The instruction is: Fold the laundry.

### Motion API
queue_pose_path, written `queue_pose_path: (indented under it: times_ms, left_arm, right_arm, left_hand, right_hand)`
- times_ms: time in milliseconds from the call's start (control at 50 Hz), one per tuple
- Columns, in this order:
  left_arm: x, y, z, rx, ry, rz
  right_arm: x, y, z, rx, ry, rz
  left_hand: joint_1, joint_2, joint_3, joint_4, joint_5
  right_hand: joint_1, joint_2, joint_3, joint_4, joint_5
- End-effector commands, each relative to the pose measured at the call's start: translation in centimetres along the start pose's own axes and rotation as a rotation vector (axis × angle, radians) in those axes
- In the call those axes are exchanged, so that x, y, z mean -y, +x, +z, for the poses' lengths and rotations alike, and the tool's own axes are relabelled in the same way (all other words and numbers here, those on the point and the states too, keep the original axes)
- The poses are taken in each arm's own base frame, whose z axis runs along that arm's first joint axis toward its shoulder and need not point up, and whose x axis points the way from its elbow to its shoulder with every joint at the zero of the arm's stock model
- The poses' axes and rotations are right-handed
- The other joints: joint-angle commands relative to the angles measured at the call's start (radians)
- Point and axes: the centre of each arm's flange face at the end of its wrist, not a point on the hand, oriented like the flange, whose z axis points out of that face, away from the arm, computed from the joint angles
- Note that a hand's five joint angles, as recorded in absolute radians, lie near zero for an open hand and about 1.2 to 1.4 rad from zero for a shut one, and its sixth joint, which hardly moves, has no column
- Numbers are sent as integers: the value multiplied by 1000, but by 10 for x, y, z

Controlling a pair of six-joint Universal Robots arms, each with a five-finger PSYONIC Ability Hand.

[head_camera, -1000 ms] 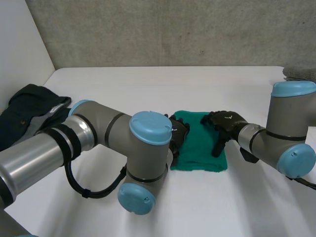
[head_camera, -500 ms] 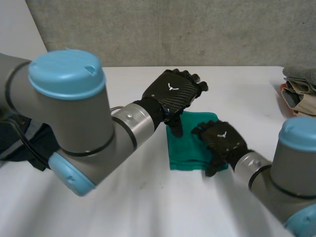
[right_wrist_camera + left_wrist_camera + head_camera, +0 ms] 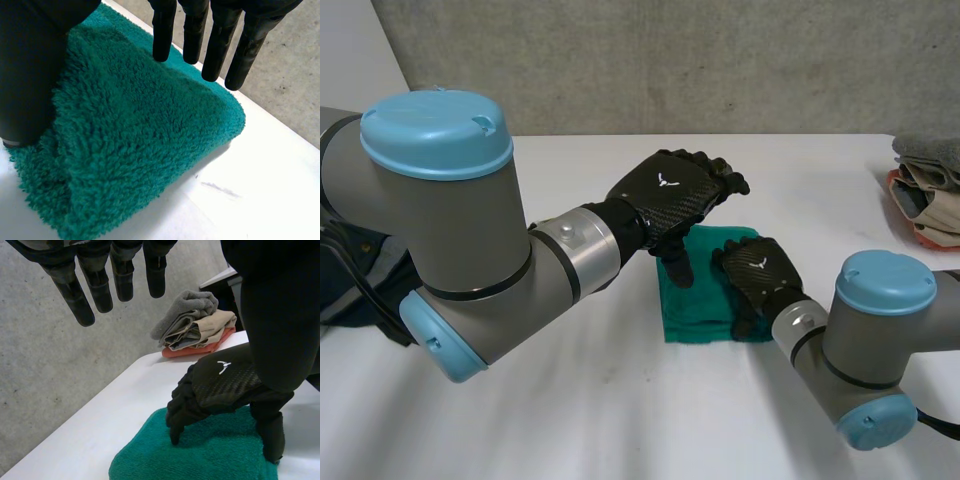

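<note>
On the white table (image 3: 640, 420): a green towel (image 3: 700, 305) lies folded into a thick pad, under the right hand (image 3: 755, 272) and below the raised left hand (image 3: 670, 190)
Towel's feel: judged soft, light and limp; the deep pile (image 3: 125, 140) looks grippy rather than slippery, and nothing about it is fragile; the layers would likely stay lying flat on one another once let go
Where to take hold: judged best at an edge or a corner of the towel, pinching all the layers together; flat pressure on the towel's top suits smoothing only
Right hand's pose: palm down on top of the towel (image 3: 210, 460), on the half away from the left arm; its fingers (image 3: 164, 35) are fairly straight and unclenched, tips down on the pile, and the thumb (image 3: 25, 75) is set on the towel too; it presses and grasps nothing
Left hand's pose: hangs in the air above the towel's far edge, apart from it; its fingers (image 3: 97, 290) are spread out straight, thumb pointing down toward the towel; it is empty
Left arm: bent at the elbow, reaching across to the towel
Folded stack (image 3: 930, 185): grey, beige and red pieces, well apart from the towel, beyond the right hand
Dark garment (image 3: 345, 285): well apart from the towel on the left arm's side, partly hidden by that arm
</note>
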Motion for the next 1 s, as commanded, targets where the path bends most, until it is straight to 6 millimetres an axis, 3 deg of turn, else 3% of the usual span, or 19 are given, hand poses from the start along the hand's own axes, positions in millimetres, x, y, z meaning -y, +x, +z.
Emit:
queue_pose_path:
  times_ms: [20, 100, 220, 400, 480, 580, 680, 700, 740, 820, 860, 880, 920, 940, 1000]
  left_arm:
    - [0, -1, 0, 2, 0, 0]
    - [-1, -1, 0, 4, -2, -2]
    - [0, -3, 0, 7, -1, -2]
    - [9, -12, -5, 34, 21, 7]
    - [17, -27, -10, 76, 40, 11]
    - [23, -35, -14, 98, 55, -12]
    - [24, -37, -17, 100, 57, -53]
    - [23, -37, -17, 101, 54, -53]
    - [23, -37, -18, 103, 52, -55]
    - [23, -37, -19, 103, 54, -54]
    - [23, -37, -19, 103, 54, -56]
    - [23, -37, -19, 103, 54, -56]
    - [23, -37, -19, 103, 55, -55]
    - [24, -37, -19, 103, 57, -55]
    - [25, -36, -19, 102, 58, -54]
  right_arm:
    - [-3, 0, 11, 1, 0, 1]
    - [-3, 2, 15, -6, 2, -1]
    - [2, 6, 18, -13, 22, 2]
    - [34, 30, 33, -60, 100, -8]
    - [69, 78, 44, -144, 180, -16]
    - [113, 113, 52, -146, 328, -51]
    - [162, 180, 52, -206, 508, -79]
    - [176, 201, 49, -232, 553, -74]
    - [187, 220, 47, -252, 593, -72]
    - [190, 290, 45, -326, 653, -21]
    - [185, 313, 43, -344, 654, -10]
    - [175, 334, 42, -360, 646, 2]
    - [168, 356, 38, -383, 648, -1]
    - [148, 376, 38, -409, 629, 12]
    - [127, 388, 41, -407, 610, 48]
  left_hand:
    - [-22, -11, -14, -11, -4]
    - [-22, -11, -14, -11, -4]
    - [-19, -8, -11, -8, -1]
    - [-22, -11, -14, -11, -4]
    - [-22, -11, -14, -11, -4]
    - [-19, -8, -11, -8, -1]
    - [-19, -8, -11, -8, -1]
    - [-19, -8, -11, -8, -1]
    - [-19, -8, -11, -8, -1]
    - [-19, -8, -11, -8, -1]
    - [-19, -8, -11, -8, -1]
    - [-19, -8, -11, -8, -1]
    - [-19, -8, -11, -8, -1]
    - [-19, -8, -11, -8, -1]
    - [-19, -8, -11, -8, -1]
  right_hand:
    - [160, 121, 104, 104, 129]
    - [239, 200, 183, 183, 208]
    - [1065, 1026, 1009, 1009, 1034]
    - [1066, 1027, 1011, 1010, 1035]
    - [1066, 1027, 1011, 1010, 1035]
    - [1066, 1027, 1011, 1010, 1035]
    - [1066, 1027, 1011, 1010, 1035]
    - [1066, 1027, 1011, 1010, 1035]
    - [1066, 1027, 1011, 1010, 1035]
    - [1066, 1027, 1011, 1010, 1035]
    - [1066, 1027, 1011, 1010, 1035]
    - [1066, 1027, 1011, 1010, 1035]
    - [1066, 1027, 1011, 1010, 1035]
    - [1066, 1027, 1011, 1010, 1035]
    - [1066, 1027, 1011, 1010, 1035]
